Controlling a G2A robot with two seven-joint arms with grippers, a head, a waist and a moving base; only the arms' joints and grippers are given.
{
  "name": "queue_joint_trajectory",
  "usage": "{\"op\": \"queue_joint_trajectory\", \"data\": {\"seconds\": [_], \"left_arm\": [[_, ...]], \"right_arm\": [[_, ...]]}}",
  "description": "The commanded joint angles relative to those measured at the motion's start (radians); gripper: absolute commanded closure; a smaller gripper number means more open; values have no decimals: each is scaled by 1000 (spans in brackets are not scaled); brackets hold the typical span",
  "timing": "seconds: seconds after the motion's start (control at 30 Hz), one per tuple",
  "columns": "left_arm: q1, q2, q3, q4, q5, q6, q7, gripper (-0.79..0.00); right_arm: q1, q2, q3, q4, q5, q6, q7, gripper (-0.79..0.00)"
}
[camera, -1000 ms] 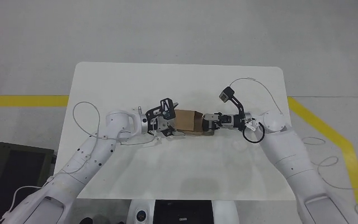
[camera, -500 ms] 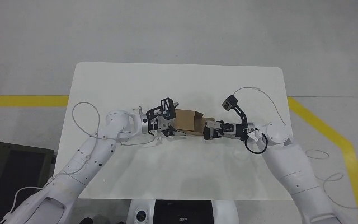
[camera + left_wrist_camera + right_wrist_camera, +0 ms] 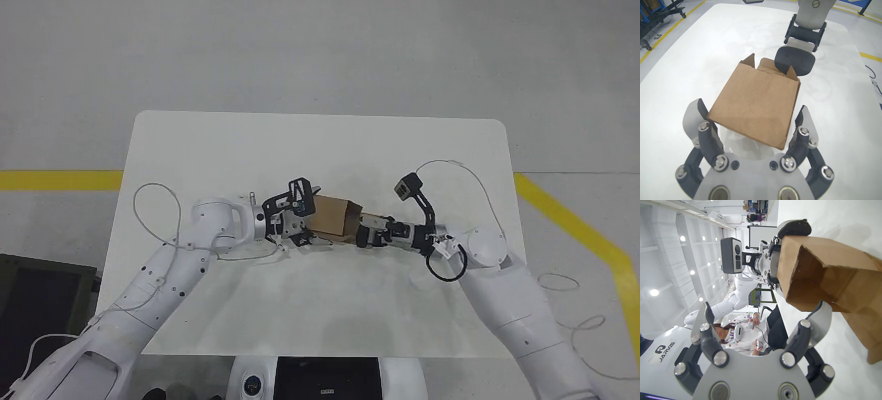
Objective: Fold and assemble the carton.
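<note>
Open around carton side edges above table centre, left gripper; right gripper, fingers wide, has neared the open end.

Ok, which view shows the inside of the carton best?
The right wrist view: it looks straight into the open end of the carton, inner walls and folds visible. The left wrist view shows mainly its outer panel and flap tips; the top view shows it small, interior barely visible.

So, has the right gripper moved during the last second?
Yes. Seen from above, the right gripper has shifted toward the near edge of the table.
</note>
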Motion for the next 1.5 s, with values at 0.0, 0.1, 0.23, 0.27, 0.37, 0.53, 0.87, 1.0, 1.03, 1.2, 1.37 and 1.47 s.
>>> {"op": "queue_joint_trajectory", "data": {"seconds": [0.0, 0.1, 0.23, 0.27, 0.37, 0.53, 0.87, 1.0, 1.03, 1.2, 1.37, 1.47], "left_arm": [[0, -1, 0, 0, 1, -2, 0, -785], [1, -3, 0, -1, 3, -4, 0, -785], [4, -6, 0, -6, 6, -7, -3, -785], [5, -6, -1, -8, 8, -7, -4, -785], [8, -7, -1, -12, 11, -9, -9, -785], [14, -9, -5, -15, 7, -9, -21, -785], [26, -13, -11, -29, -11, -15, -45, -785], [27, -16, -15, -26, -22, 1, -57, -785], [28, -17, -18, -22, -28, 6, -60, -785], [26, -20, -22, -17, -37, 7, -71, -785], [27, -22, -27, -11, -41, 5, -72, -785], [29, -23, -29, -10, -42, 5, -73, -785]], "right_arm": [[8, -3, -7, 9, 4, -4, 3, -785], [29, -10, -24, 28, 14, -10, 13, -785], [63, -21, -53, 64, 26, -22, 24, -785], [73, -25, -62, 74, 31, -26, 27, -785], [105, -37, -90, 107, 43, -33, 38, -785], [153, -55, -128, 166, 59, -47, 64, -785], [213, -82, -158, 262, 107, -103, 117, -785], [224, -81, -147, 288, 125, -108, 160, -785], [223, -79, -138, 289, 130, -108, 172, -785], [204, -56, -83, 246, 102, -92, 204, -785], [164, -29, -19, 184, 77, -41, 237, -785], [158, -19, 7, 175, 56, -26, 234, -785]]}}
